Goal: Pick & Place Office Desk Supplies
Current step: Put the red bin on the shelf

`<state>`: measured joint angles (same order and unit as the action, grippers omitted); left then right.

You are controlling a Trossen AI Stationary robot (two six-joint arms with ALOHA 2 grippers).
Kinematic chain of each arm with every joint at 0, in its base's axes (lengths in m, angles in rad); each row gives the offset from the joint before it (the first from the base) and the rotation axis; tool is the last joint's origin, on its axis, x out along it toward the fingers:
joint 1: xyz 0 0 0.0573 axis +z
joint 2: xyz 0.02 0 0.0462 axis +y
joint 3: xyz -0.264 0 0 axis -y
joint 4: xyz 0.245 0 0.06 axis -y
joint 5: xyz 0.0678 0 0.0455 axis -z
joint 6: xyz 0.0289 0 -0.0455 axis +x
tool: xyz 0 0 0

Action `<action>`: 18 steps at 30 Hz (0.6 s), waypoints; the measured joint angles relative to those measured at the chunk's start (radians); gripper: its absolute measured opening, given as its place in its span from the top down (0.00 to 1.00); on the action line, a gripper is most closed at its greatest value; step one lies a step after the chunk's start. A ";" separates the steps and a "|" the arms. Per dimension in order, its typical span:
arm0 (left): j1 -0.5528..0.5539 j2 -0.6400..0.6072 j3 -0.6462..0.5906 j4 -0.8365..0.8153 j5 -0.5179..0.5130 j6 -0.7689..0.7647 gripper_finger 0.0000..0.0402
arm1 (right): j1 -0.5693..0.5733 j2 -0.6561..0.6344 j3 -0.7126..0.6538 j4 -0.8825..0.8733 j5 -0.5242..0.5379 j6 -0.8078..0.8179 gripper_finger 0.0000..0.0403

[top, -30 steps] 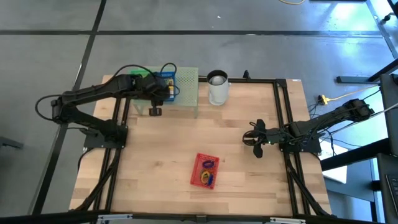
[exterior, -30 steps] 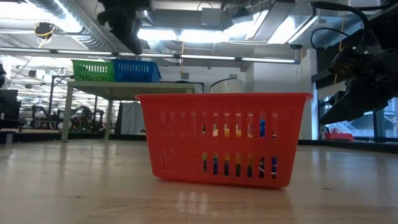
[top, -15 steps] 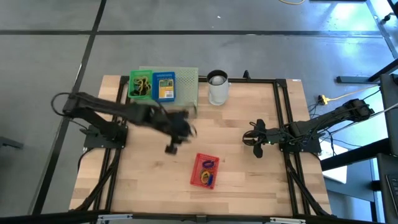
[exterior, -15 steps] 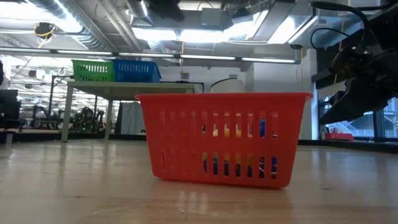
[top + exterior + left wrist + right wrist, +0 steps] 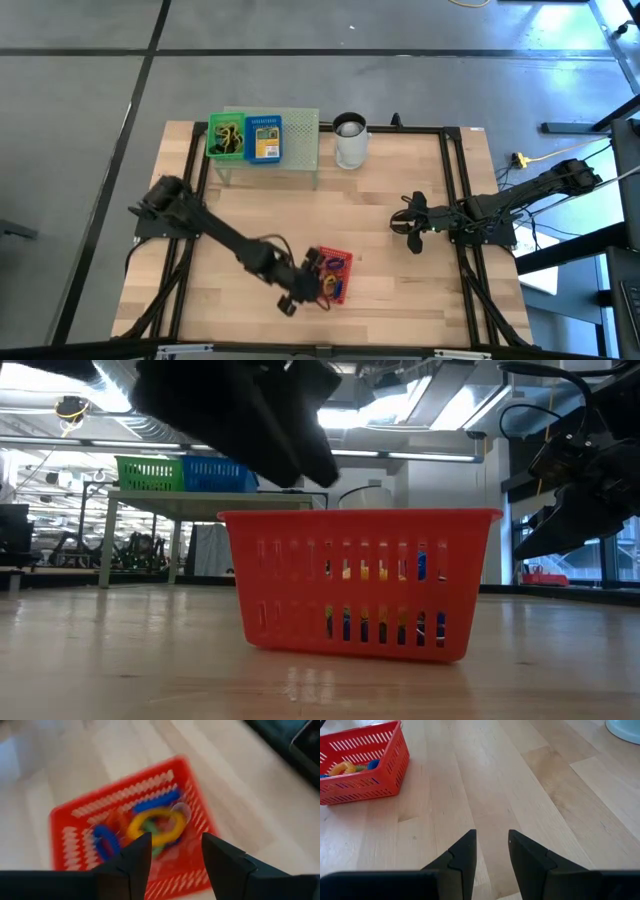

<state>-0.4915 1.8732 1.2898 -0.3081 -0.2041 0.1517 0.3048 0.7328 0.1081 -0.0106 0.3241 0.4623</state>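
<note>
Red basket now under left gripper

This looks like a robot lab: a wooden table on a grey floor, bright ceiling lights, pipes overhead, maybe more work tables behind.

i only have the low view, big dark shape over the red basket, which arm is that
Observer: The left arm. From above, its left gripper hovers at the red basket, which sits near the table's front edge.
Operator: is it carrying anything
Observer: Nothing shows between its fingers; the wrist camera sees straight through the gap to the basket.
Operator: whats in the basket
Observer: Rubber bands: yellow, blue and green ones.
Operator: and the right arm
Observer: The right gripper waits over bare wood right of the basket, nothing between its fingers.
</note>
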 joint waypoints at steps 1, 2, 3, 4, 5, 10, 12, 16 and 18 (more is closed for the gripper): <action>-0.014 0.017 0.011 0.020 -0.007 -0.016 0.58 | 0.000 0.000 0.000 0.000 0.000 0.000 0.72; -0.026 0.033 0.026 0.042 -0.009 -0.036 0.57 | 0.000 0.000 0.000 0.000 0.000 0.000 0.72; -0.038 0.047 0.039 0.059 -0.009 -0.063 0.57 | 0.000 0.000 0.000 0.000 0.000 0.000 0.72; -0.049 0.059 0.053 0.060 -0.012 -0.093 0.56 | 0.000 0.000 0.000 0.000 0.000 0.000 0.72; -0.059 0.070 0.066 0.060 -0.012 -0.123 0.56 | 0.000 0.000 0.000 0.000 0.000 0.000 0.72; -0.088 0.127 0.088 0.056 -0.050 -0.255 0.56 | 0.000 0.000 0.000 0.000 0.000 0.000 0.72; -0.091 0.144 0.088 0.041 -0.091 -0.295 0.56 | 0.000 0.000 0.000 0.000 0.000 0.000 0.72; -0.091 0.161 0.088 0.039 -0.134 -0.322 0.56 | 0.000 0.000 0.000 0.001 0.000 0.000 0.72; -0.087 0.160 0.088 0.045 -0.136 -0.322 0.56 | 0.000 0.000 0.000 0.001 0.000 0.000 0.72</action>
<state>-0.5785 2.0335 1.3777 -0.2634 -0.3405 -0.1707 0.3046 0.7326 0.1081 -0.0098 0.3237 0.4622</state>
